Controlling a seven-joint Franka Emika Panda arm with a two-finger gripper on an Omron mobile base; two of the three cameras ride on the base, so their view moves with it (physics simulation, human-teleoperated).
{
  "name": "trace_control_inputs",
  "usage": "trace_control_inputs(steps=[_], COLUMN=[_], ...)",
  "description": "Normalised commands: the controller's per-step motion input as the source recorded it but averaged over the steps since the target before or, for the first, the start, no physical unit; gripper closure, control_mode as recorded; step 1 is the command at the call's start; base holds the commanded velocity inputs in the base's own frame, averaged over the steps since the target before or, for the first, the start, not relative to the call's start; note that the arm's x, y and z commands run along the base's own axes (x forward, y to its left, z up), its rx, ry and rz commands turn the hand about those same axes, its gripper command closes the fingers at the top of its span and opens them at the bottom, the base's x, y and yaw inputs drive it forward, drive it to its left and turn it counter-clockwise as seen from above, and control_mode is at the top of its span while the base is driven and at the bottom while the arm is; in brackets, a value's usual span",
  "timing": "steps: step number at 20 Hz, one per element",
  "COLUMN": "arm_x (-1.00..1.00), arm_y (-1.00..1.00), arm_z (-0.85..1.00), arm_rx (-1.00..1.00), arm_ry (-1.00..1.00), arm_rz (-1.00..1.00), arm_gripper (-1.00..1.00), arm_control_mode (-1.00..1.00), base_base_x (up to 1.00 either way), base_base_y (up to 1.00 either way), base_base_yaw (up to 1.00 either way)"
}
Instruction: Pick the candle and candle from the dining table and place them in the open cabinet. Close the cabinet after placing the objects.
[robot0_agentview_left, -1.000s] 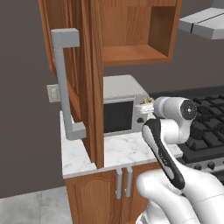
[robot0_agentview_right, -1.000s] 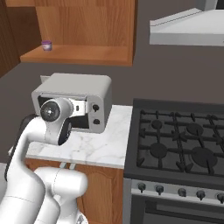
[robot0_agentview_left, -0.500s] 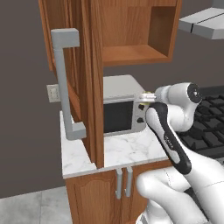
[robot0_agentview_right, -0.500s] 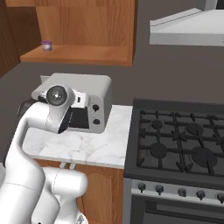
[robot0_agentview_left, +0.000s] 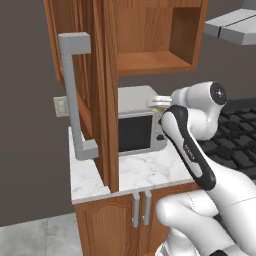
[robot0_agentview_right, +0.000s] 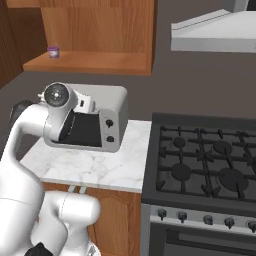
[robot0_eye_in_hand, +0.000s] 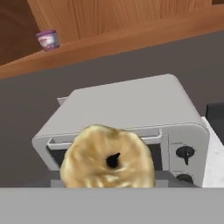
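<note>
A golden-yellow candle (robot0_eye_in_hand: 107, 159) with a dark wick sits right in front of the hand camera, hiding the fingertips. My gripper (robot0_agentview_left: 159, 104) is shut on it, raised in front of the microwave's top edge and below the cabinet's shelf. The cabinet (robot0_agentview_left: 150, 61) is open, and its door (robot0_agentview_left: 95, 80) with the long grey bar handle (robot0_agentview_left: 74, 95) swings out to the left. The wooden shelf (robot0_agentview_right: 95, 61) (robot0_eye_in_hand: 131, 37) lies above and beyond the candle. The dining table is out of view.
A small purple jar (robot0_agentview_right: 53, 52) (robot0_eye_in_hand: 47, 39) stands at the shelf's left end. A grey microwave (robot0_agentview_left: 137, 125) (robot0_agentview_right: 102, 122) sits on the small marble counter (robot0_agentview_left: 140, 172). A black stove (robot0_agentview_right: 205, 160) and a range hood (robot0_agentview_right: 215, 35) are to the right.
The arm has lifted the candle upward and slightly left, from in front of the microwave door to its top edge. The cabinet door has not moved.
</note>
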Motion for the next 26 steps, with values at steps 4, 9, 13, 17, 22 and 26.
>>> trace_control_inputs(steps=[4,9,13,17,22,26], arm_x=[0.01,0.09,0.18,0.21,0.21,0.39], arm_y=[0.30,0.11,0.00,0.02,0.09,0.08], arm_z=[0.41,0.48,0.44,0.43,0.34,0.21], arm_rx=[-0.05,-0.07,-0.01,-0.08,-0.13,-0.16], arm_ry=[0.00,-0.02,0.00,-0.01,-0.01,0.00], arm_rz=[0.00,0.07,0.15,0.16,0.13,0.10], arm_gripper=[1.00,1.00,1.00,1.00,1.00,1.00], arm_control_mode=[-1.00,-1.00,-1.00,-1.00,-1.00,-1.00], base_base_x=[0.00,0.00,0.00,0.00,0.00,0.00], base_base_y=[0.00,0.00,0.00,0.00,0.00,0.00], base_base_yaw=[0.00,0.00,0.00,0.00,0.00,0.00])
